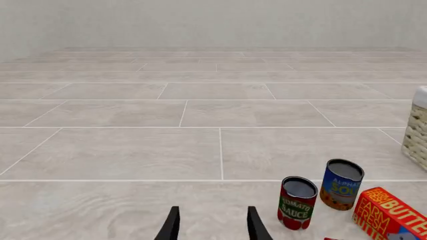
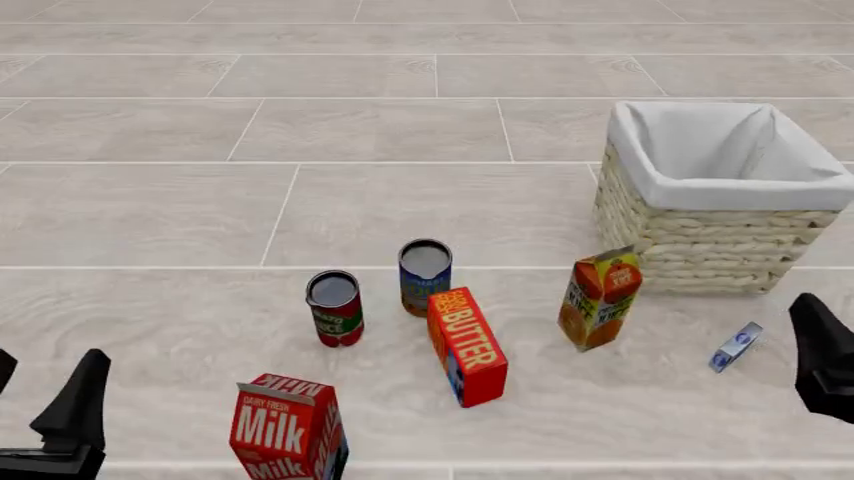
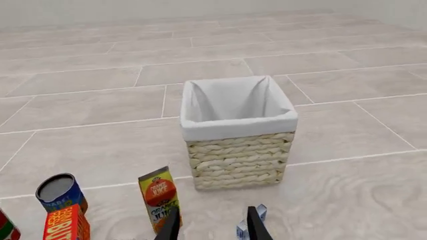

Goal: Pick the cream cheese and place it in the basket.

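Milk carton [image 2: 288, 428] stands nearest on the floor [image 2: 160, 330]. Both arms' fingers [image 1: 173, 226] [image 3: 254, 225] are spread apart, holding nothing. Cream cheese [image 2: 735, 347] lies tilted just before the basket [image 2: 710, 248], beside the right fingers.

Pale grey tiled floor [image 2: 374, 130]; plain wall [image 1: 213, 22] behind.

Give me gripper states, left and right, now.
Left gripper: open, holding nothing.
Right gripper: open, empty; cream cheese not grasped.
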Motion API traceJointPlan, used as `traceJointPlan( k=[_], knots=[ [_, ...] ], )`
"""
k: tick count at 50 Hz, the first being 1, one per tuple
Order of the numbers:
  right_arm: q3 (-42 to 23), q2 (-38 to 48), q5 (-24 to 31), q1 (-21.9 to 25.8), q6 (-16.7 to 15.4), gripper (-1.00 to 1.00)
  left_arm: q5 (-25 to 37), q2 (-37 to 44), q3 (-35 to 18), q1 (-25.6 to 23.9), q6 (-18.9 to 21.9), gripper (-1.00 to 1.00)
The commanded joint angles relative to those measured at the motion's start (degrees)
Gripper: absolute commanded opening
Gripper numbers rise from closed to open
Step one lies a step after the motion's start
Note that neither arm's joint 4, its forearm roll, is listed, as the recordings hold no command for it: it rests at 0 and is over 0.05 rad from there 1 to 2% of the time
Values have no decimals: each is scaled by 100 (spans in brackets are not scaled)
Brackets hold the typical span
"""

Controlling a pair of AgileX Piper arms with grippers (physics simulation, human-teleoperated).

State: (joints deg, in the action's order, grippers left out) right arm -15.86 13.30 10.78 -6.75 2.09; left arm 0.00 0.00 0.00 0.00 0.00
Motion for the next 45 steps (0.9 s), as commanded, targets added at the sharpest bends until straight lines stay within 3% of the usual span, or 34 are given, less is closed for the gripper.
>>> traceJointPlan(
  k=[1, 4, 11, 13, 16, 20, 30, 33, 45],
  knots=[
    [-194, 362, 150, -191, 227, 100, 0, 0, 0, 0, 0, 100],
    [-248, 483, 175, -163, 261, 100, 0, 0, 0, 0, 0, 100],
    [-267, 1127, 104, -298, 798, 100, 0, 0, 0, 0, 0, 100],
    [-188, 1243, -3, -388, 814, 100, 0, 0, 0, 0, 0, 100],
    [-2, 1368, -235, -418, 521, 100, 0, 0, 0, 0, 0, 100],
    [227, 1550, -497, -419, 562, 100, 0, 0, 0, 0, 0, 100],
    [466, 1834, -849, -801, 343, 100, 0, 0, 0, 0, 0, 100],
    [646, 2065, -1169, -839, 259, 100, 0, 0, 0, 0, 0, 100],
    [640, 2301, -1363, -851, 158, 100, 0, 0, 0, 0, 0, 100]
  ],
)
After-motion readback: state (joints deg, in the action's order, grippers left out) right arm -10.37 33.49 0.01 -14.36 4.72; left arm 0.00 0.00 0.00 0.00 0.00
